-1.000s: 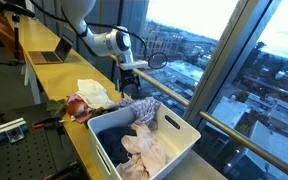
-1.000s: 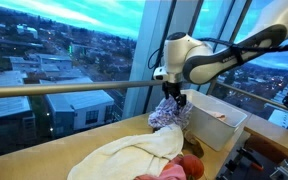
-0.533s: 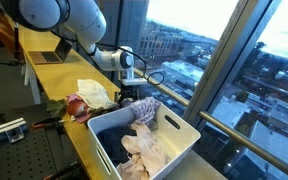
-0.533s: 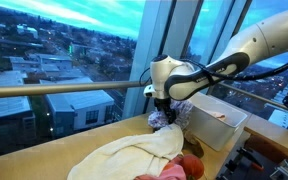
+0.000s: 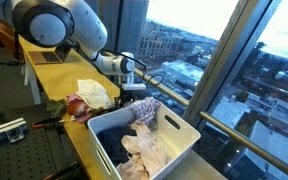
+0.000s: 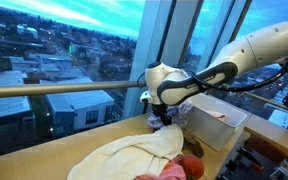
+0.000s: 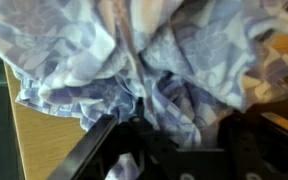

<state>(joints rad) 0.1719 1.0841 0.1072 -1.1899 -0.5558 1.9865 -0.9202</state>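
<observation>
Exterior views: saw patterned cloth [image 7: 154, 60] heaped against white bin [image 5: 176, 144] on desk [image 6: 44, 153]. Found fingers [image 7: 96, 150] partly closed astride it, unclamped. Judged it light, soft, floppy; best pinched at a thick bunched fold.

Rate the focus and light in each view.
Wrist view: blurred all over; the cloth fills it, the claw a dark smear at the bottom. In an exterior view, sky glare whitens the window while the table lies dim. In an exterior view, dusk light backlights the arm; edges fairly sharp.
</observation>
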